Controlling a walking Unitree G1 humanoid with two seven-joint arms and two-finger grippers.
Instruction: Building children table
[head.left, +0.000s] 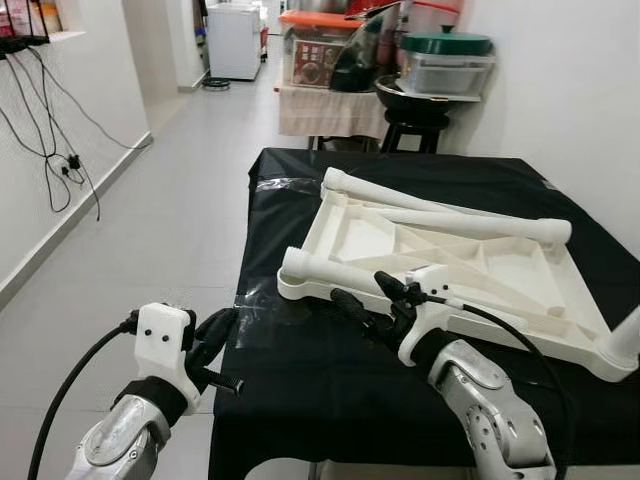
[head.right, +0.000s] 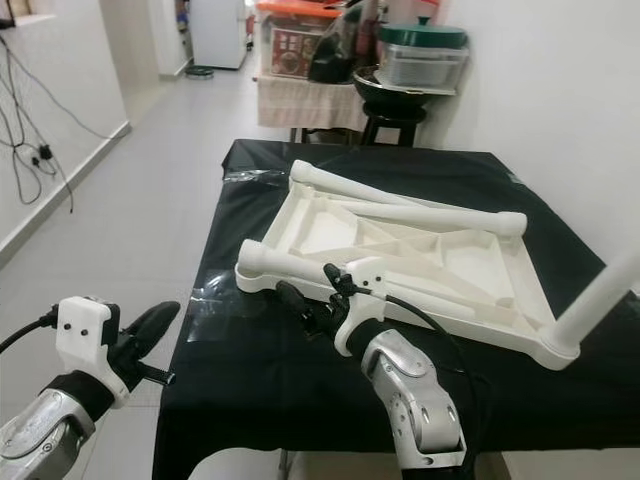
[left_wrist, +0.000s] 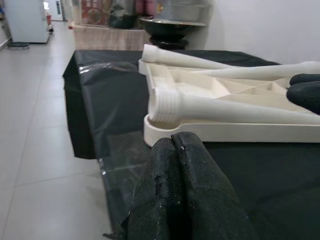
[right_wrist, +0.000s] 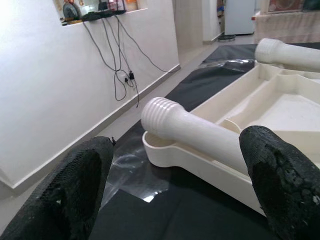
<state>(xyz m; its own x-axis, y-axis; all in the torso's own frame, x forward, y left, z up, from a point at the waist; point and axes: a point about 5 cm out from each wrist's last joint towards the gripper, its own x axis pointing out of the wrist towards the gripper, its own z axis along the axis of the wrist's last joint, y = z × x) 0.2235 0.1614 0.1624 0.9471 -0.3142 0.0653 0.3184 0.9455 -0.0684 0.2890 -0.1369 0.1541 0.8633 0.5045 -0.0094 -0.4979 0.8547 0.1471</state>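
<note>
The left arm is raised beside the near left corner of the black-covered rectangular table (head.left: 330, 370), its left gripper (head.left: 215, 340) higher than the table edge, fingers pressed together and holding nothing. The right arm reaches over the table's near edge, its right gripper (head.left: 372, 298) spread wide and empty, fingers short of the threaded end of a loose white plastic leg (right_wrist: 200, 131) without touching it. That leg lies along the near rim of the upturned white plastic children's tabletop (head.left: 520, 275) resting mid-table, two more white legs (head.left: 470, 222) lying across it, while beyond the table stand a black stool (head.left: 412, 120) and lidded storage boxes (head.left: 445, 62).
</note>
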